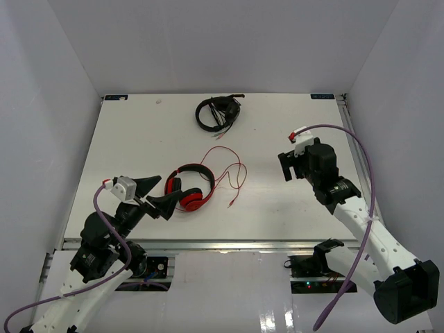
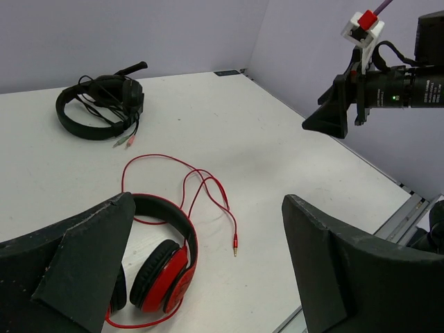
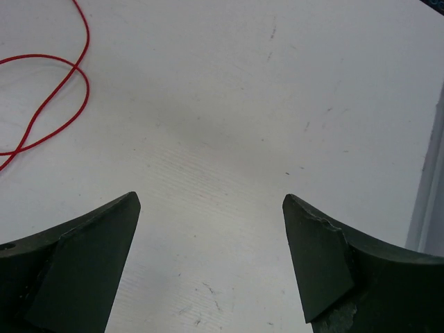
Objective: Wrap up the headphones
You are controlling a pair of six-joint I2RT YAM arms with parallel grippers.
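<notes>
**White table (image 1: 132, 146) enclosed by pale walls, two arms mounted at its near edge.** The left gripper (image 1: 171, 189) is spread wide and holds nothing. In the top view its dark fingers (image 2: 83, 257) overlap the near-left earcup of the headphones (image 1: 190, 189); they are well above it and do not touch it. The headphones lie flat just left of the table's centre, headband arching toward the far side and both red earcups toward the near edge. Their thin red cable (image 1: 227, 168) runs loose in loops to the right and far side, and ends in a plug (image 1: 230, 205) lying on the table right of the earcups. The right gripper (image 3: 210, 200) is likewise wide open and empty. It sits over bare table well to the right of the cable, whose loops show only at the left edge of its wrist view. A black headset (image 1: 217, 112) with a bundled cable lies near the far edge, well apart from both grippers.
</notes>
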